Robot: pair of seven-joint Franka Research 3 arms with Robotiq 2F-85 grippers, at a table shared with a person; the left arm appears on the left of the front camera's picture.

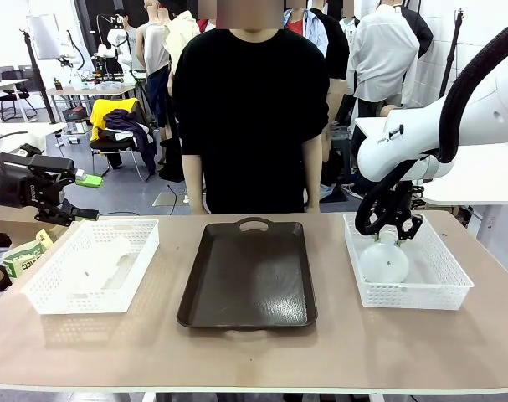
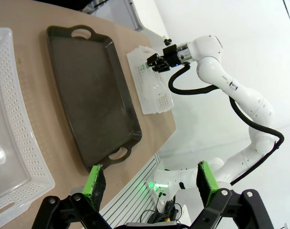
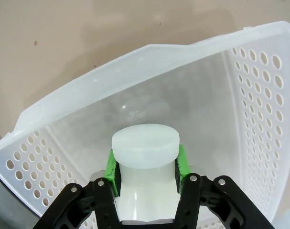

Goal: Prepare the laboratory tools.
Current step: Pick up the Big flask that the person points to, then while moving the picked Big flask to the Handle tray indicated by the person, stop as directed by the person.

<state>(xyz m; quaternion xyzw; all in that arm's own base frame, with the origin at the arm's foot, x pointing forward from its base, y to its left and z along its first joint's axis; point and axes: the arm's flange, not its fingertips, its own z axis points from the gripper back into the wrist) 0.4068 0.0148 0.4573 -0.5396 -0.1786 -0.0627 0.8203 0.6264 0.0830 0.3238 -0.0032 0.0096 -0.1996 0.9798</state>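
A translucent whitish flask (image 1: 386, 262) lies on its side in the white mesh basket (image 1: 442, 289) on the table's right. My right gripper (image 1: 389, 228) reaches down into that basket and is shut on the flask's neck. In the right wrist view the green pads (image 3: 111, 171) press both sides of the neck just under the flask's round top (image 3: 145, 143). A second whitish flask (image 1: 103, 258) seems to lie in the left mesh basket (image 1: 44, 301). My left gripper (image 1: 79, 194) hovers open off the table's left edge, above that basket's corner, its green pads (image 2: 95, 183) wide apart with nothing between them.
A dark brown handled tray (image 1: 249, 272) lies between the two baskets, also seen from the left wrist as the tray (image 2: 92, 95). A person in black (image 1: 249, 109) stands at the far edge. The front strip of the table is bare.
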